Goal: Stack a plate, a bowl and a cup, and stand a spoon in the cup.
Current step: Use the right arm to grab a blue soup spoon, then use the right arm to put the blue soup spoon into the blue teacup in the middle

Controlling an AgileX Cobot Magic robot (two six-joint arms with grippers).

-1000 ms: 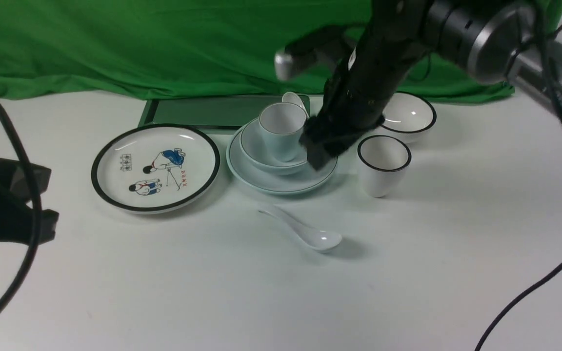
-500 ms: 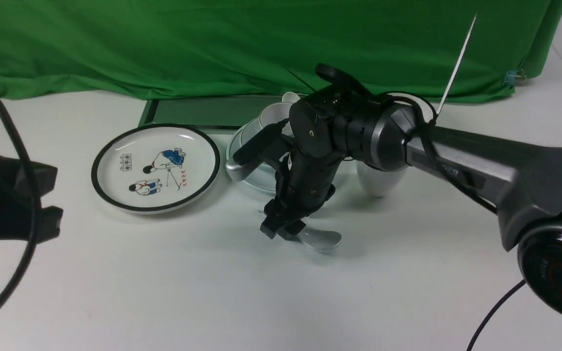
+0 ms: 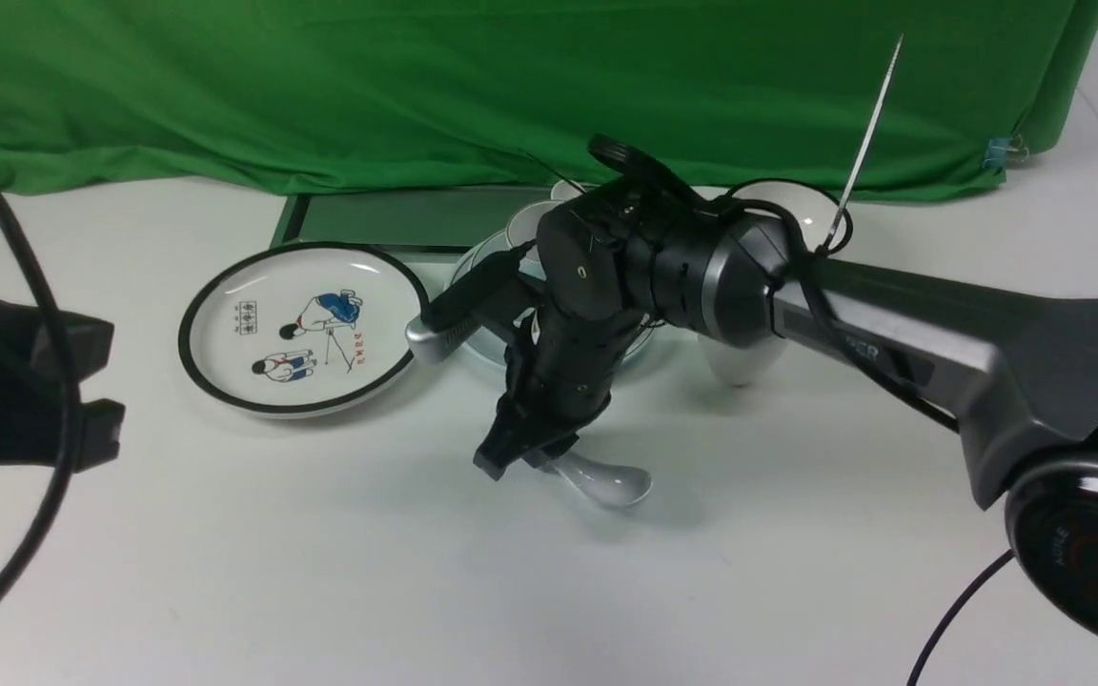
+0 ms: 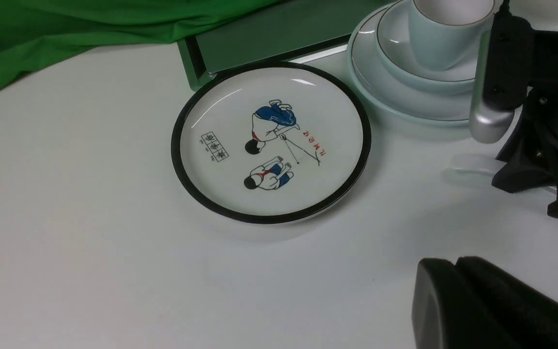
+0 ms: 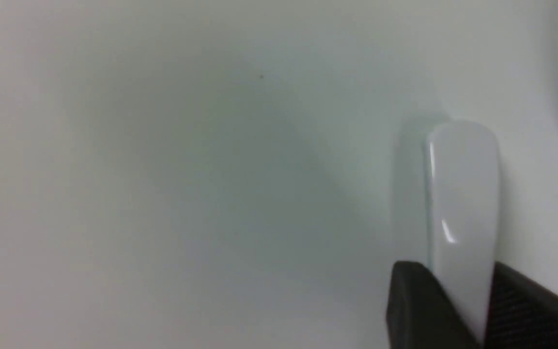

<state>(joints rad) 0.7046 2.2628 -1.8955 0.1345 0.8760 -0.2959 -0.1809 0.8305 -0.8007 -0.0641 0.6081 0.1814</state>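
The pale blue-green plate (image 4: 407, 99), bowl (image 4: 395, 58) and cup (image 4: 446, 39) stand stacked at the back middle; in the front view the right arm hides most of them, and only parts of their rims show. The white spoon (image 3: 611, 481) lies on the table in front of the stack. My right gripper (image 3: 520, 457) is shut on its handle (image 5: 463, 194), with a finger (image 5: 414, 305) on each side. My left gripper (image 4: 453, 266) is shut and empty, well above the table at the left, away from the dishes.
A white plate with a black rim and cartoon figures (image 3: 306, 324) lies left of the stack. A white black-rimmed cup (image 3: 740, 362) and bowl (image 3: 802, 214) stand to the right, behind the arm. A second white spoon (image 3: 568, 186) and a green tray (image 3: 387, 219) lie behind.
My right arm has swung down from beside the stack to the spoon and closed on its handle. The spoon has shifted slightly left. The left arm has barely moved.
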